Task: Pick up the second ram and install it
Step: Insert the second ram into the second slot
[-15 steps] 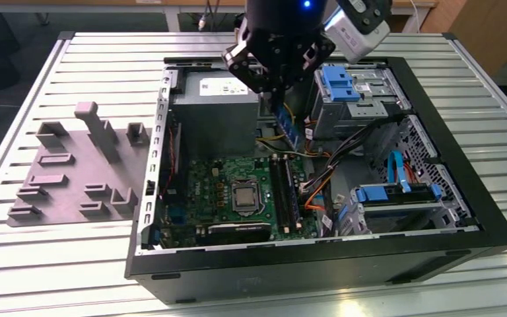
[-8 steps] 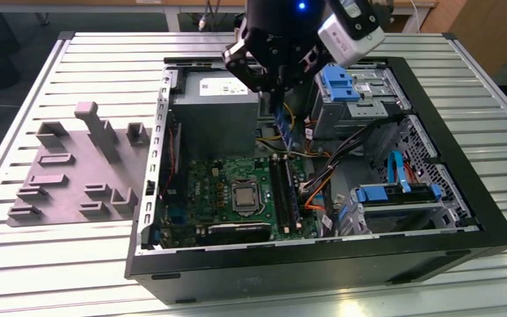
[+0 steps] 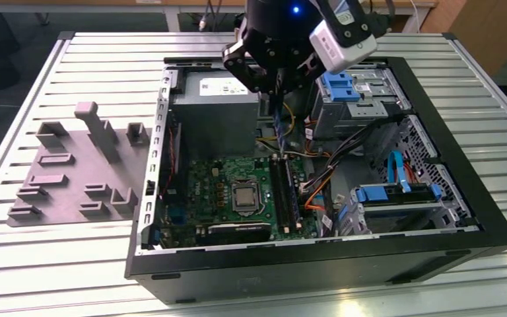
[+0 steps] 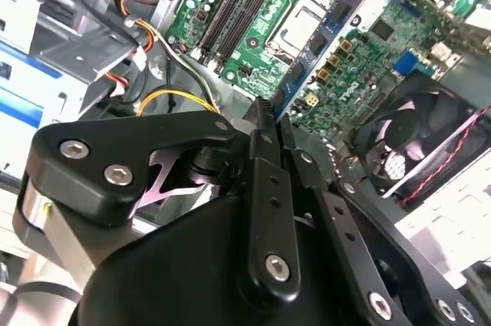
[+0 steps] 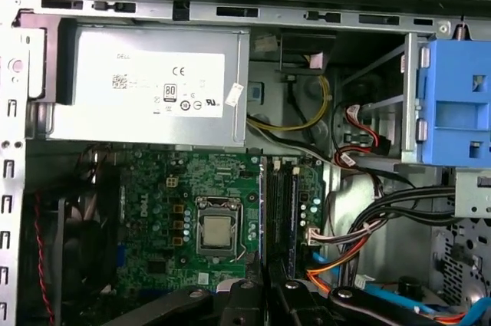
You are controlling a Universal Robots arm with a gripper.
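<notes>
Slatted metal worktop (image 3: 77, 264) carries an open computer case (image 3: 324, 264) lying on its side, with a grey fixture tray (image 3: 68, 172) beside it toward the exterior view's left. The gripper (image 3: 276, 89) hangs over the case, above the memory slots. Its fingers (image 4: 261, 157) are drawn close together, with only a thin gap between them. They appear to pinch the second ram (image 3: 277, 119), a thin dark strip hanging straight down from the fingertips into the case. In the first wrist view the gripper (image 5: 265, 288) looks down on the green motherboard (image 5: 153, 188), and the stick shows edge-on as a narrow dark blue line (image 5: 263, 203). That line runs just beside the long black memory slots (image 5: 282, 211) and parallel to them. The processor socket (image 5: 219, 232) lies on the far side of the line from the slots. The relation that matters is between the stick and the slots (image 3: 282, 188). The stick is held on edge with its lower edge toward the board, and its long axis seems already aligned with the slot channels. It looks well above them and not yet seated. From these views I cannot tell which slot it hangs over, nor whether a neighbouring slot is already filled. Orange and black cables (image 3: 319, 188) crowd the side of the slots toward the exterior view's right. I judge they could foul the fingers if the stick drifts that way.
</notes>
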